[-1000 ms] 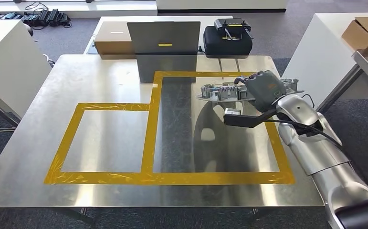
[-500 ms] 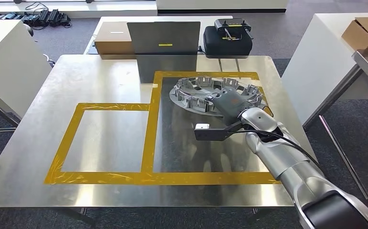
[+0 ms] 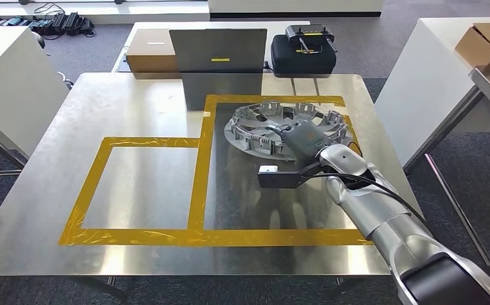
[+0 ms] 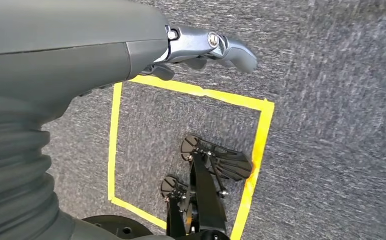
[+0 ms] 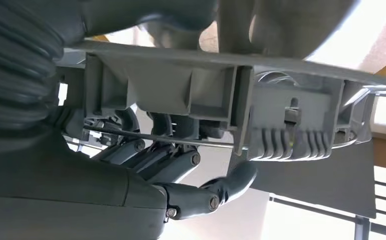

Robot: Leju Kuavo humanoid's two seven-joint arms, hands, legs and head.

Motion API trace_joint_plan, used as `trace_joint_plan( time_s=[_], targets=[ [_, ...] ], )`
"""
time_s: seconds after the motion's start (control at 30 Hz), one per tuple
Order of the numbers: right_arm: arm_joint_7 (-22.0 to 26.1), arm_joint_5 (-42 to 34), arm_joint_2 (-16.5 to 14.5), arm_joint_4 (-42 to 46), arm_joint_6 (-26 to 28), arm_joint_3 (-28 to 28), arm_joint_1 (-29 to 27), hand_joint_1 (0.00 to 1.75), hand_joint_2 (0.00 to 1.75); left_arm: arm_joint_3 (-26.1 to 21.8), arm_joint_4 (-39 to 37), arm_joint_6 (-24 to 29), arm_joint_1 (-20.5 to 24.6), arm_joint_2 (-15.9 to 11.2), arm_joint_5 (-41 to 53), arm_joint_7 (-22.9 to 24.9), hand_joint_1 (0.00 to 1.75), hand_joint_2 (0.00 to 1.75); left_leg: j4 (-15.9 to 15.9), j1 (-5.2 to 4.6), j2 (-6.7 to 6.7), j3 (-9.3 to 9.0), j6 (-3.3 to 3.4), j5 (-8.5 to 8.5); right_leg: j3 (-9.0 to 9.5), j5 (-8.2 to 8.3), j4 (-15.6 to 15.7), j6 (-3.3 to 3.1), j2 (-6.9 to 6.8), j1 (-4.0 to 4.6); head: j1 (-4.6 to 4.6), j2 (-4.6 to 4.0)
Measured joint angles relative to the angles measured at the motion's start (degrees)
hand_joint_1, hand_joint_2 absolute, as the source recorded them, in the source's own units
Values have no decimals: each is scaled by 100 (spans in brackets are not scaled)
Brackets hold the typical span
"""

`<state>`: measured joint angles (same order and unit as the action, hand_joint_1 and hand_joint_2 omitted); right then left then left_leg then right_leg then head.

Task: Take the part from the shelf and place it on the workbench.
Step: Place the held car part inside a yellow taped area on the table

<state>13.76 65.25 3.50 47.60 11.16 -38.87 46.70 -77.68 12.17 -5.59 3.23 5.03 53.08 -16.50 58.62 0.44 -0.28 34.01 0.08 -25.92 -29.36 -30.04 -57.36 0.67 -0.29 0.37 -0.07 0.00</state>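
The part is a round grey ribbed disc [image 3: 264, 124], like a wheel cover. It sits tilted over the steel workbench [image 3: 140, 114], inside the far end of the large yellow-taped rectangle [image 3: 211, 184]. My right hand [image 3: 304, 136] grips its near rim. In the right wrist view the rim [image 5: 216, 95] runs between the thick thumb above and the dark fingers [image 5: 196, 165] curled beneath. My left hand [image 4: 201, 47] hangs beside my body over the carpet, holding nothing, its fingers loosely curled.
A grey panel [image 3: 218, 49], a cardboard box [image 3: 150, 54] and a black case [image 3: 302, 54] stand behind the workbench's far edge. A smaller taped rectangle [image 3: 102, 184] marks its left part. White tables flank both sides.
My right arm carried the part leftward from the bench's right edge into the large taped rectangle and lowered it. Over the last half second it barely moved.
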Motion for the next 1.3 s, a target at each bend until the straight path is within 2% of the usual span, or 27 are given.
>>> trace_joint_plan(
  time_s=[0.13,0.73,0.93,1.13,1.3],
  targets=[
    [8,1,0,2,7,-3,-5,0,0,0,1,-25,-2,-2,-6,-91,0,0,0,0,0,0,0,0,0,0,0,0,0,0,0,0],
    [75,-241,2,309,-95,-4,-73,0,0,0,1,67,-15,-7,-5,-37,0,0,0,0,0,0,0,0,-1,0,0,0,0,0,0,0],
    [31,-590,3,413,87,109,-150,0,0,0,1,72,-18,-3,-10,-31,0,0,0,0,0,-1,0,0,-2,0,1,0,0,-1,1,0],
    [341,-1569,95,944,633,828,-589,0,0,-5,0,72,-32,9,-76,-79,0,0,1,0,-3,-1,1,-1,-4,-1,3,0,-3,-4,0,0],
    [960,-2588,293,2074,1009,1834,-1349,0,0,-56,2,42,-45,15,-144,-160,0,0,1,-2,-4,2,6,-5,-2,-1,9,2,-7,-6,1,0]
  ],
)
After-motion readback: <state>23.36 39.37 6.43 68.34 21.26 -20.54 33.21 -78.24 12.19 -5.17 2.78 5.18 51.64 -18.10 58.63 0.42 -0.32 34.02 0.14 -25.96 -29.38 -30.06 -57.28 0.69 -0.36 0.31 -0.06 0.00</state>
